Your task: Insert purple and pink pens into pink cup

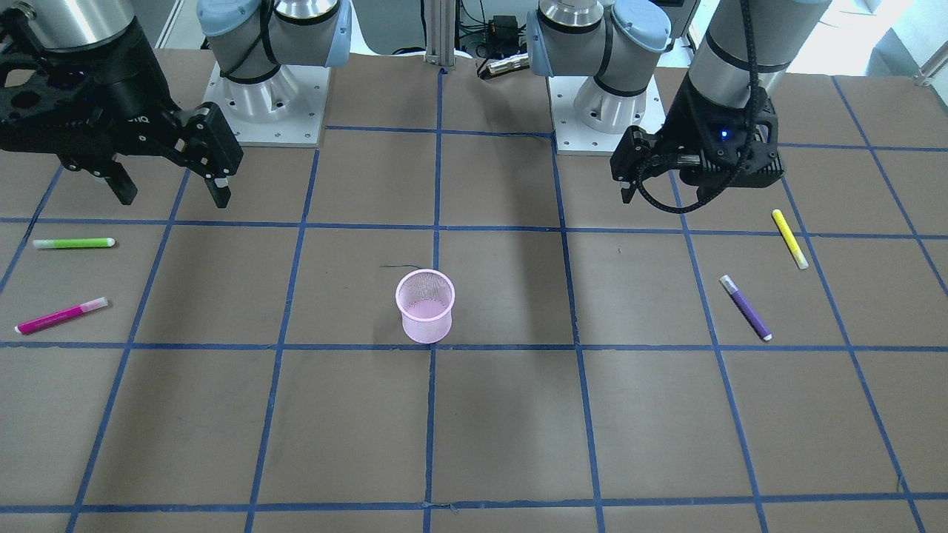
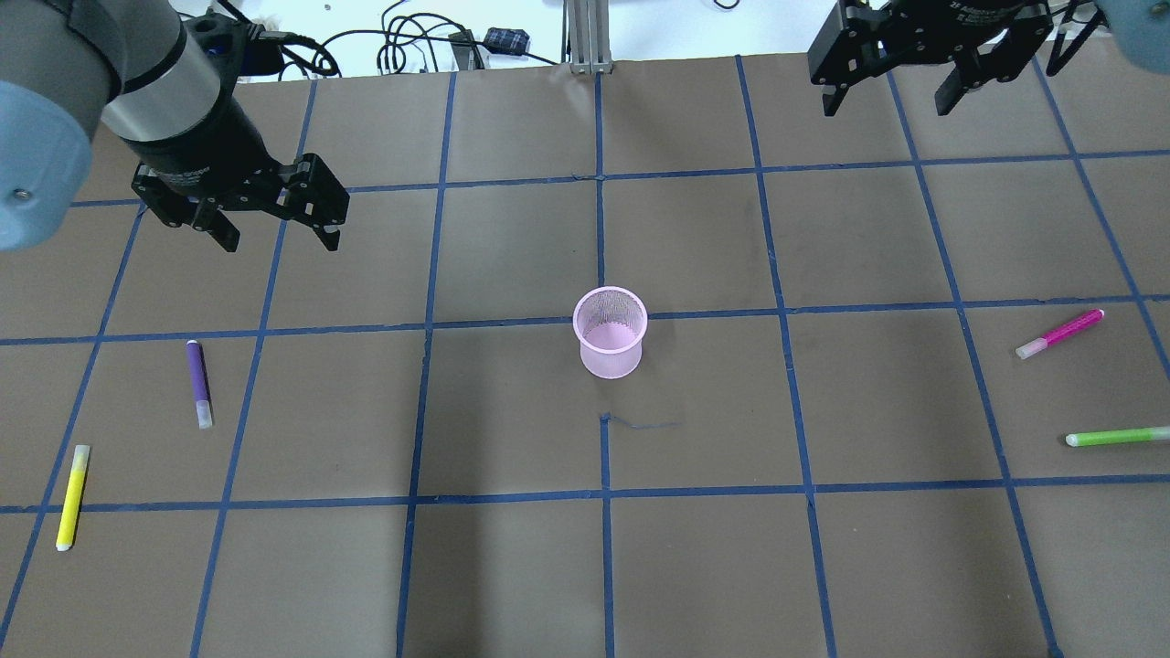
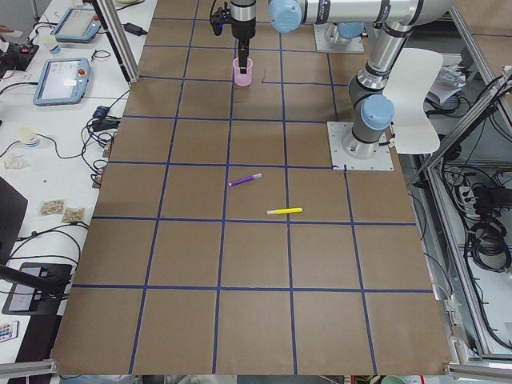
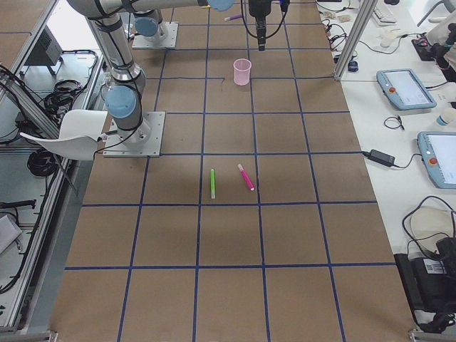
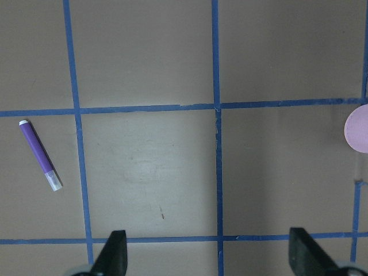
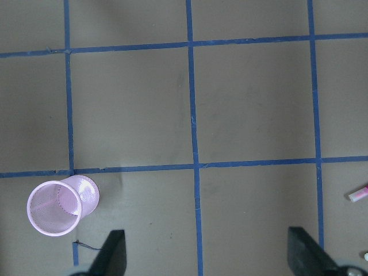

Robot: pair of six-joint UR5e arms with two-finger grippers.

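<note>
The pink mesh cup (image 2: pixel 611 334) stands upright and empty at the table's middle. The purple pen (image 2: pixel 198 382) lies flat on the robot's left side, and it also shows in the left wrist view (image 5: pixel 40 154). The pink pen (image 2: pixel 1060 334) lies flat on the right side, with only its tip in the right wrist view (image 6: pixel 357 194). My left gripper (image 2: pixel 280 241) is open and empty, held above the table between the purple pen and the cup. My right gripper (image 2: pixel 885 107) is open and empty, high over the far right of the table.
A yellow pen (image 2: pixel 73 496) lies near the purple pen at the left edge. A green pen (image 2: pixel 1117 437) lies near the pink pen at the right edge. The brown table (image 2: pixel 512 567) carries a blue tape grid. The arm bases (image 1: pixel 274 104) stand at the robot's side.
</note>
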